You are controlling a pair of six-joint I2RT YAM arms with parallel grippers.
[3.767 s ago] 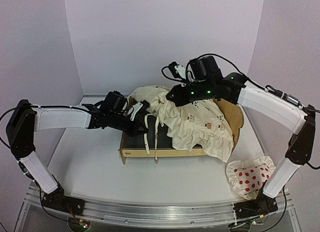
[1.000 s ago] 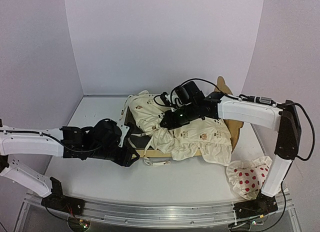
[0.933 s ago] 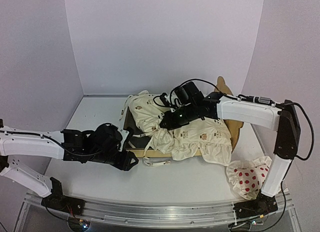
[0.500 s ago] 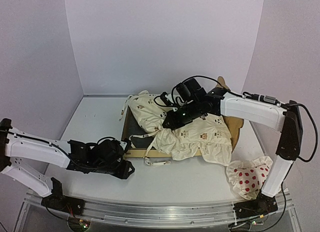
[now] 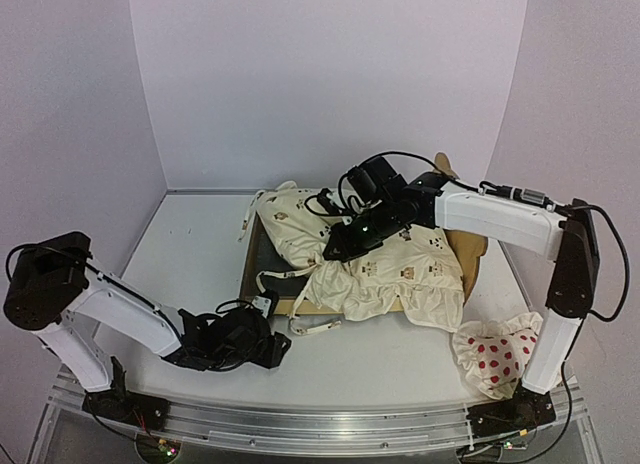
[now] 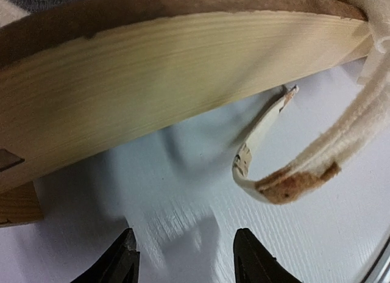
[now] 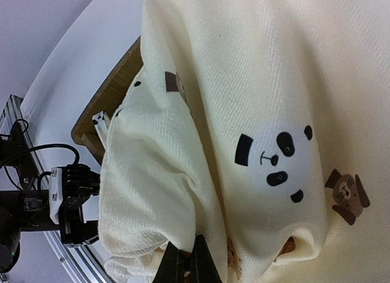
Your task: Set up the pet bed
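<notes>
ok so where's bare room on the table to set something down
Bare table left of the pet bed toward the wall, and the near strip between left gripper and pillow. Crowded: the bed itself, under the cover and right gripper.

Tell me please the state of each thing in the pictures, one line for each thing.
cover: bunched up, not spread flat.
pet bed: upright on the table, mostly under the cover.
pillow: crumpled on the table, outside the bed.
tie: loose, lying on the table.
left end effector: open, empty.
right end effector: shut on a fold of the cover.
</notes>
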